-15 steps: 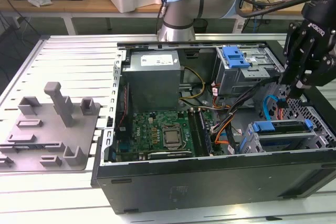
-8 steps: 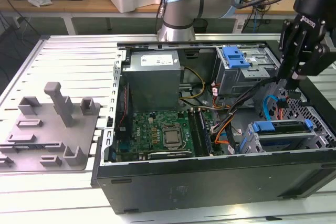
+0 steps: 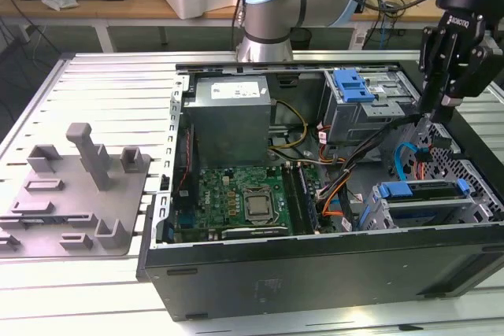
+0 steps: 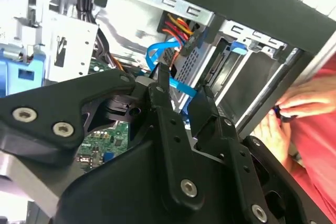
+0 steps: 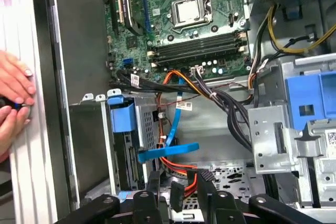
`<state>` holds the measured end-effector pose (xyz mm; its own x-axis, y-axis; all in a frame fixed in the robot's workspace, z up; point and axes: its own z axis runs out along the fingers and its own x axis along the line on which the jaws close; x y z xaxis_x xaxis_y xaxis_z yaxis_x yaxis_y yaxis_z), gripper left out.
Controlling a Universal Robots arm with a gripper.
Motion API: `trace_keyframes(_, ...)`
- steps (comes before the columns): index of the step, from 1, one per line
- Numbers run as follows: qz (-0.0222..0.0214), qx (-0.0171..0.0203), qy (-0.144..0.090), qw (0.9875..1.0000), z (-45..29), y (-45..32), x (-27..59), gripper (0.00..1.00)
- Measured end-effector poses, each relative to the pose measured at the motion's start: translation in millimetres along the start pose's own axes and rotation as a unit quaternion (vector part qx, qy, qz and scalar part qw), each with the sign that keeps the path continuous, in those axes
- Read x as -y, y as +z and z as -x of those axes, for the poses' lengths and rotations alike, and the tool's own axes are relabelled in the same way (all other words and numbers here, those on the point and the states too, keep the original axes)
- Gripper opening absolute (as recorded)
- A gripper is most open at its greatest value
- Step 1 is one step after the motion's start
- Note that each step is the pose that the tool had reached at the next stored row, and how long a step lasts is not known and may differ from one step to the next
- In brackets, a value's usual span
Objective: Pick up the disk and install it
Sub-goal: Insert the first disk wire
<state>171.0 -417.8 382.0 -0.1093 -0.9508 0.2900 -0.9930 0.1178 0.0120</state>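
Jaws stand apart and hold nothing: the gripper [image 3: 429,120] hangs over the open computer case [image 3: 315,273], on the exterior view's right, above the tangle of cables between the two drive bays. In both wrist views its two black fingers [image 4: 164,85] point down into the case, and a blue cable [image 5: 168,151] shows in the gap between them. The disk [image 3: 425,206] sits in the bay at the case's near corner on the exterior view's right, with its blue bracket [image 3: 413,190] along the upper edge, apart from the gripper. The grey drive cage [image 3: 358,100] with a blue latch stands near the power supply box [image 3: 232,120], and the motherboard [image 3: 236,202] lies nearer the camera. A person's hands [image 5: 13,100] rest at the case's outer wall, pinching something small and blue. A grey fixture plate [image 3: 71,194] lies on the slotted table [image 3: 118,84], on the exterior view's left.
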Motion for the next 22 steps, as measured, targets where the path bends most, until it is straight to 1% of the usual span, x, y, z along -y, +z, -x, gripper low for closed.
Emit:
trace_keyframes(1, 0.0003, -0.0085, 0.0, 1.0, 3.1, -0.4, 1.7, 0.42)
trace_keyframes(2, 0.0005, -0.0154, 0.0, 0.9999, 5.3, -0.9, 2.9, 0.42)
trace_keyframes(3, 0.0008, -0.0241, 0.0, 0.9997, 7.8, -1.4, 4.2, 0.42)
trace_keyframes(4, 0.001, -0.0347, 0.0, 0.9994, 10.6, -1.9, 5.7, 0.42)
trace_keyframes(5, 0.0018, -0.0444, 0.0, 0.999, 14.3, -2.4, 8.5, 0.42)
trace_keyframes(6, 0.0026, -0.0465, 0.0, 0.9989, 16.4, -2.2, 11.0, 0.42)
trace_keyframes(7, 0.0037, -0.0475, -0.001, 0.9989, 18.8, -1.5, 14.0, 0.42)
trace_keyframes(9, 0.0057, -0.0483, -0.001, 0.9988, 22.3, 1.3, 19.7, 0.42)
trace_keyframes(10, 0.0064, -0.0484, -0.001, 0.9988, 23.5, 4.9, 20.5, 0.42)
trace_keyframes(12, 0.0067, -0.0485, -0.001, 0.9988, 24.5, 8.1, 20.5, 0.42)
trace_keyframes(14, 0.0071, -0.0501, -0.001, 0.9987, 25.7, 11.9, 20.6, 0.42)
trace_keyframes(15, 0.0086, -0.0553, -0.002, 0.9984, 25.8, 12.2, 20.7, 0.42)
trace_keyframes(16, 0.0114, -0.0643, -0.003, 0.9979, 25.8, 12.3, 20.7, 0.42)
trace_keyframes(17, 0.0145, -0.0757, -0.004, 0.997, 25.8, 12.3, 20.7, 0.42)
trace_keyframes(18, 0.0171, -0.0847, -0.004, 0.9963, 25.8, 12.2, 20.8, 0.42)
trace_keyframes(19, 0.0188, -0.0917, -0.005, 0.9956, 26.7, 13.3, 20.8, 0.42)
trace_keyframes(21, 0.0188, -0.0918, -0.005, 0.9956, 29.1, 19.3, 20.9, 0.42)
trace_keyframes(22, 0.0188, -0.0918, -0.005, 0.9956, 29.8, 21.1, 20.9, 0.42)
